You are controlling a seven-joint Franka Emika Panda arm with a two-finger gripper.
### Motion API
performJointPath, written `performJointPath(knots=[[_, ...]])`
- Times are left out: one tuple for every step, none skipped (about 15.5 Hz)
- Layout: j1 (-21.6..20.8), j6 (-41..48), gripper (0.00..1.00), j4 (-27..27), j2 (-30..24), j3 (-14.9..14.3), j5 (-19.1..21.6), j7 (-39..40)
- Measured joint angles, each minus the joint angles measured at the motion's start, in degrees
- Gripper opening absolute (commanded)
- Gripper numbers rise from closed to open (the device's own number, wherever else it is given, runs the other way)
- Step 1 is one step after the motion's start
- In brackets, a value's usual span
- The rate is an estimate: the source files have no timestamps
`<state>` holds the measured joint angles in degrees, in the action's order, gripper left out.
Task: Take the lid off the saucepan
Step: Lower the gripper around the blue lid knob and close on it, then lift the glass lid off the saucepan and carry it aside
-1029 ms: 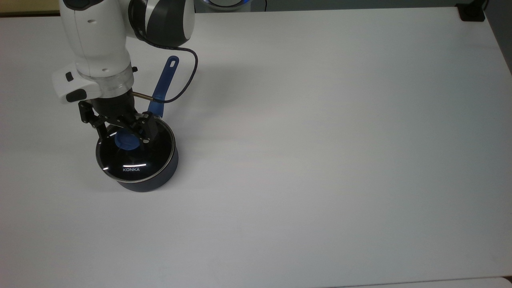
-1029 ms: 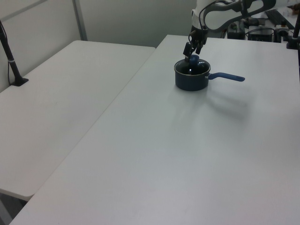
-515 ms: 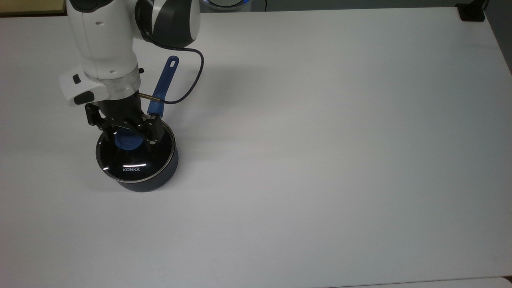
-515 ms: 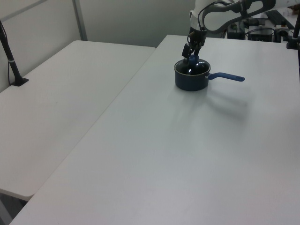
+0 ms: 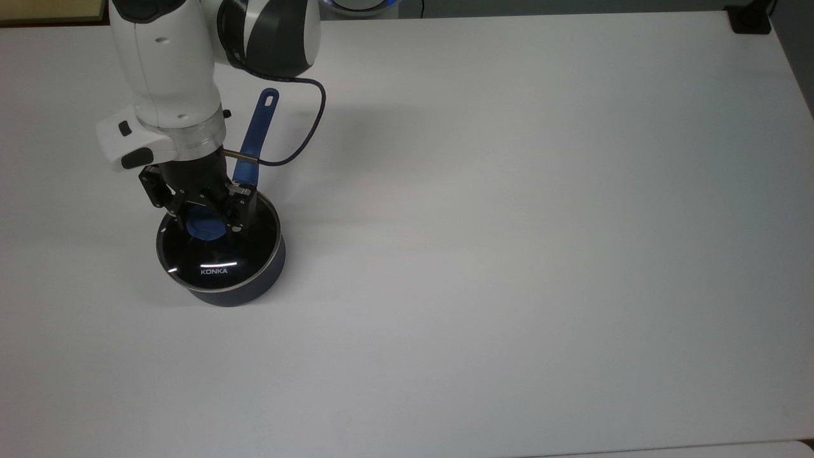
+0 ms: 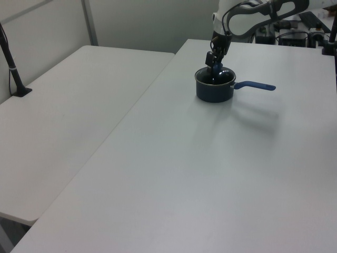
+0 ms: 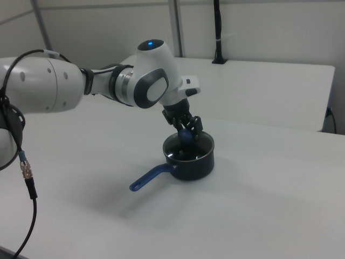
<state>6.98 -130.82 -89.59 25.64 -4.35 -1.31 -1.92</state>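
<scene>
The lid (image 5: 219,254) sits on the saucepan (image 5: 254,287); the pincer (image 5: 205,219) clamps its half-hidden knob (image 5: 206,228).

Top view: camera high above the white tabletop (image 5: 509,254), looking steeply down; arm (image 5: 172,83) enters from the upper left edge. Close, whole tabletop width covered.

Left view: camera farther off, low oblique along the tabletop (image 6: 210,174); saucepan (image 6: 214,87) small at the far end, a second table (image 6: 63,116) on the left view's left.

Right view: nearest camera, opposite side, arm reaching in from the left edge; saucepan (image 7: 191,156) mid-frame.

All three share the saucepan and the tabletop around it.
</scene>
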Motion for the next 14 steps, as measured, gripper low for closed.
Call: performJointPath(knots=[[0.01,0.00,0.60,0.01,0.00,0.00,0.00,0.08],[0.01,0.00,0.60,0.01,0.00,0.00,0.00,0.21],[0.01,0.00,0.60,0.01,0.00,0.00,0.00,0.30],[0.01,0.01,0.60,0.01,0.00,0.00,0.00,0.33],[0.01,0.04,0.60,0.03,-0.02,0.00,0.00,0.35],[0.05,0.06,0.60,0.07,-0.09,0.00,0.00,0.35],[0.12,0.07,0.60,0.13,-0.24,0.00,0.00,0.35],[0.20,0.08,0.60,0.20,-0.51,0.00,0.00,0.36],[0.27,0.08,0.60,0.26,-0.93,-0.01,0.01,0.36],[0.30,0.08,0.60,0.32,-1.39,-0.02,0.01,0.36],[0.31,0.13,0.60,0.34,-1.92,-0.02,0.05,0.36],[0.30,0.36,0.60,0.35,-2.49,-0.02,0.14,0.36],[0.27,0.72,0.60,0.35,-2.98,-0.02,0.31,0.36],[0.15,0.98,0.60,0.35,-3.43,-0.02,0.47,0.37]])
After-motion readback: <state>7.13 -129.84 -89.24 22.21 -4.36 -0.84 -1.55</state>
